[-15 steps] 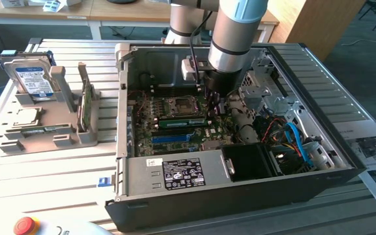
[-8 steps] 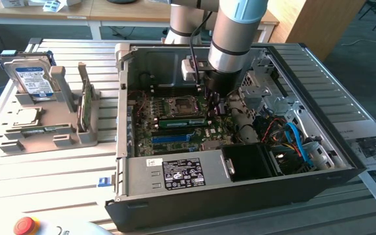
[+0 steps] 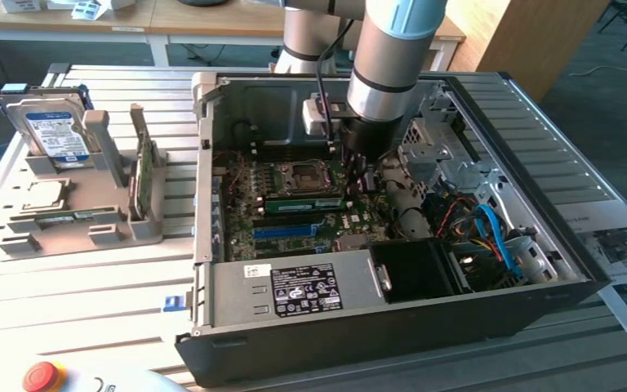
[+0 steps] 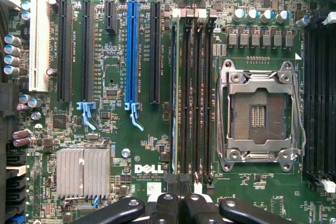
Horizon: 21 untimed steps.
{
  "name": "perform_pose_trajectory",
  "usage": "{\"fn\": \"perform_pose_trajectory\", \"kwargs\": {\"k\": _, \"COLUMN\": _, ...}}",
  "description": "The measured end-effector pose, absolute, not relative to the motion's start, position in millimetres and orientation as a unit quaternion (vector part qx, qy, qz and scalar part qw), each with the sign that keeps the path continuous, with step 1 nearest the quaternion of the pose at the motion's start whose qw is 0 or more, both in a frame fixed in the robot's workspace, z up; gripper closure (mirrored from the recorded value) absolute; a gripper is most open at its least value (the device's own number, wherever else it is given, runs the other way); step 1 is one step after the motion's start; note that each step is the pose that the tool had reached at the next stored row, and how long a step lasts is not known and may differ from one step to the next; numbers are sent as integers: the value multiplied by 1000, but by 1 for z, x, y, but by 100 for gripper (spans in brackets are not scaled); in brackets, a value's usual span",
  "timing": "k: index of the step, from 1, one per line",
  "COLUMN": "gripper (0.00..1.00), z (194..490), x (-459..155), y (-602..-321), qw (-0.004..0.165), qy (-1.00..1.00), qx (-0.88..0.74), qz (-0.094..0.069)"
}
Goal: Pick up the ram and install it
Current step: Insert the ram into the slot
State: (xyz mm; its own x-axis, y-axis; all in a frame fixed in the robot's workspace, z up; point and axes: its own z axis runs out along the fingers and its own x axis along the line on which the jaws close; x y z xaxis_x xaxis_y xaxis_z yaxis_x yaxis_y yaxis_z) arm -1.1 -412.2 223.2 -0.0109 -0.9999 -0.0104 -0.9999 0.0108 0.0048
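Item: gripper [image 4: 178,205], jaws closed, empty, inside open computer case [image 3: 575,286] above motherboard [image 4: 121,129]. Ram [image 3: 303,204] seated in slot beside CPU socket [image 4: 261,115].

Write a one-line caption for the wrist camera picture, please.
Shut gripper poised over a Dell motherboard, the ram standing in a slot beside the empty CPU socket.

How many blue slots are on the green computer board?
1. The blue slot stands between two black slots on the motherboard. Others could hide under the arm.
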Motion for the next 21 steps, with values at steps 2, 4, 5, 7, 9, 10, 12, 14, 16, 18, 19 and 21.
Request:
{"fn": "perform_pose_trajectory", "kwargs": {"k": 2, "gripper": 89, "z": 223, "x": -1, "y": -412, "qw": 2, "qy": 711, "qx": -703, "qz": 5}}
{"fn": "perform_pose_trajectory", "kwargs": {"k": 4, "gripper": 89, "z": 223, "x": -1, "y": -412, "qw": 2, "qy": 711, "qx": -703, "qz": 5}}
{"fn": "perform_pose_trajectory", "kwargs": {"k": 5, "gripper": 89, "z": 223, "x": -1, "y": -412, "qw": 2, "qy": 711, "qx": -703, "qz": 5}}
{"fn": "perform_pose_trajectory", "kwargs": {"k": 7, "gripper": 89, "z": 223, "x": -1, "y": -412, "qw": 2, "qy": 711, "qx": -703, "qz": 5}}
{"fn": "perform_pose_trajectory", "kwargs": {"k": 9, "gripper": 89, "z": 223, "x": -1, "y": -412, "qw": 2, "qy": 711, "qx": -703, "qz": 5}}
{"fn": "perform_pose_trajectory", "kwargs": {"k": 10, "gripper": 89, "z": 223, "x": -1, "y": -412, "qw": 2, "qy": 711, "qx": -703, "qz": 5}}
{"fn": "perform_pose_trajectory", "kwargs": {"k": 12, "gripper": 89, "z": 223, "x": -1, "y": -412, "qw": 2, "qy": 711, "qx": -703, "qz": 5}}
{"fn": "perform_pose_trajectory", "kwargs": {"k": 14, "gripper": 89, "z": 222, "x": -1, "y": -412, "qw": 2, "qy": 711, "qx": -703, "qz": 5}}
{"fn": "perform_pose_trajectory", "kwargs": {"k": 16, "gripper": 89, "z": 223, "x": -1, "y": -412, "qw": 2, "qy": 711, "qx": -703, "qz": 5}}
{"fn": "perform_pose_trajectory", "kwargs": {"k": 18, "gripper": 89, "z": 222, "x": -1, "y": -412, "qw": 2, "qy": 711, "qx": -703, "qz": 5}}
{"fn": "perform_pose_trajectory", "kwargs": {"k": 19, "gripper": 89, "z": 222, "x": -1, "y": -412, "qw": 2, "qy": 711, "qx": -703, "qz": 5}}
{"fn": "perform_pose_trajectory", "kwargs": {"k": 21, "gripper": 89, "z": 223, "x": -1, "y": -412, "qw": 2, "qy": 711, "qx": -703, "qz": 5}}
